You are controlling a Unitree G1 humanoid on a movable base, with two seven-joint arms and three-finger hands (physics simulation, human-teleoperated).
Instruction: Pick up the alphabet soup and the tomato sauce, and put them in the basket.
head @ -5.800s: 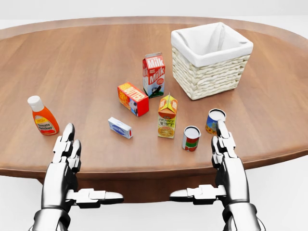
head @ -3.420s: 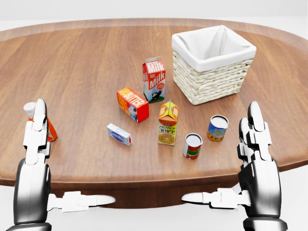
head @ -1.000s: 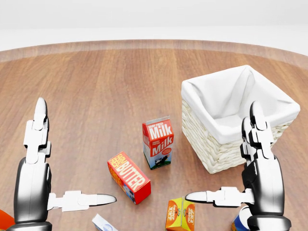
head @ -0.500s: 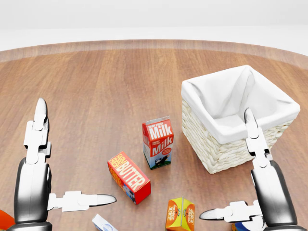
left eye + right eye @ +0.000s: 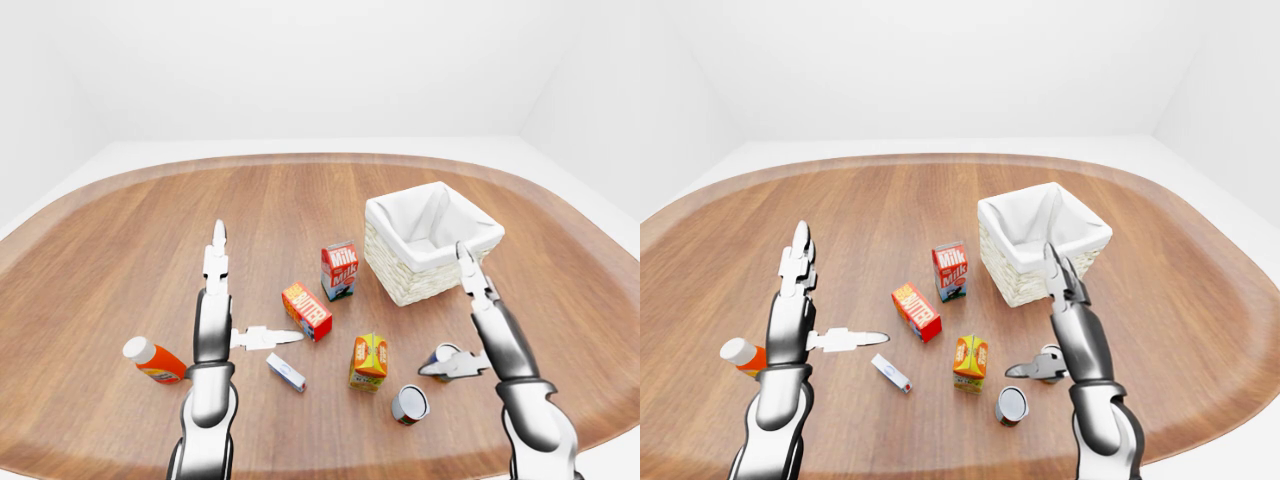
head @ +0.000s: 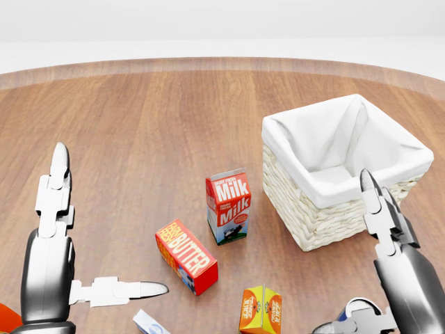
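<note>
Fingers: both hands are spread wide open and hold nothing.
Table (image 5: 120, 230): big, brown, oval, under everything.
Basket (image 5: 433, 241): white cloth inside, far right on the table.
Right hand (image 5: 472, 330): raised near the basket, thumb just beside the blue can.
Left hand (image 5: 222, 310): raised on the left, well apart from both cans.
Blue can (image 5: 441, 357): upright, near right.
Red can (image 5: 410, 404): just near of the blue can, upright.
</note>
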